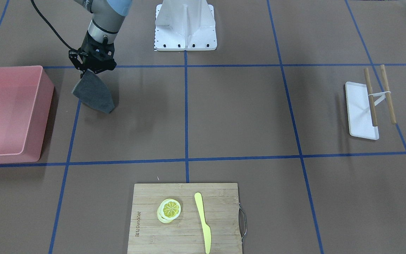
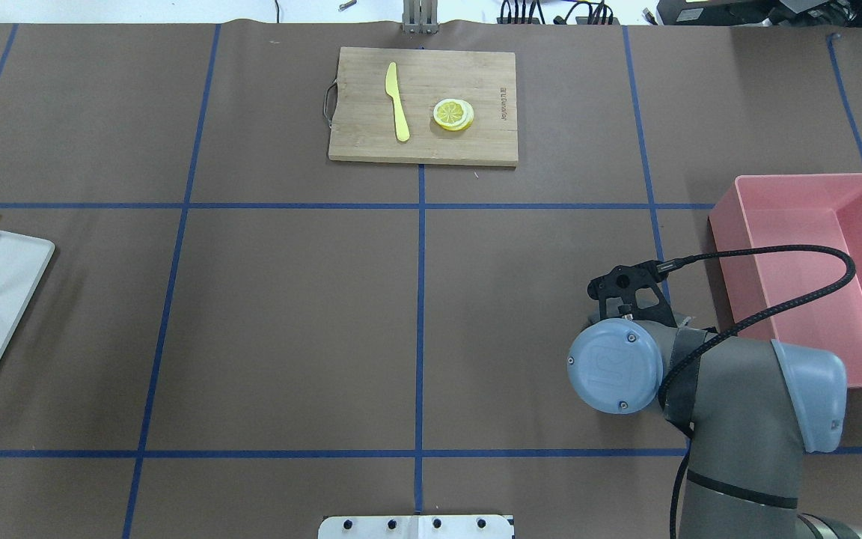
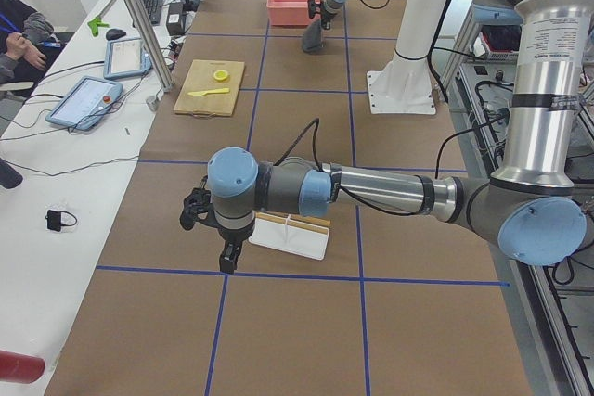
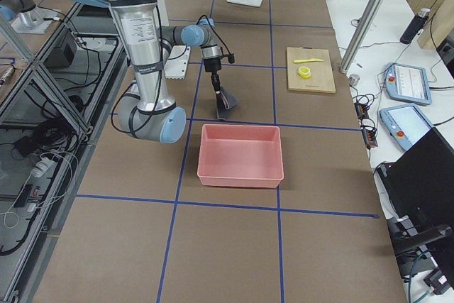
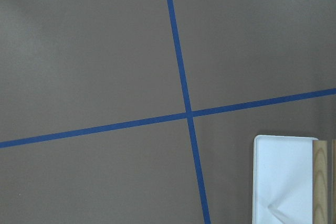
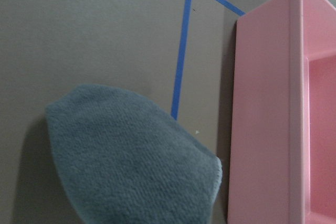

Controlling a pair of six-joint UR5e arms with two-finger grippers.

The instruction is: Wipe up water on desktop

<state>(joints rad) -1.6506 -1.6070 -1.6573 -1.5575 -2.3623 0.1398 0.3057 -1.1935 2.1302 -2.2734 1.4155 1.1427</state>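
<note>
Brown table (image 1: 238, 113) w/ blue tape grid is spanning the scene. Pink bin (image 1: 37, 116) is sitting at its right end, white tray (image 1: 358, 106) at the left. Grey cloth (image 1: 93, 92) is hanging just beside the bin, tip nr the table, clamped by right end effector (image 1: 91, 68). Left end effector (image 3: 227, 259) is hovering by the tray; its grip: empty, whether open or closed can't tell.
</note>
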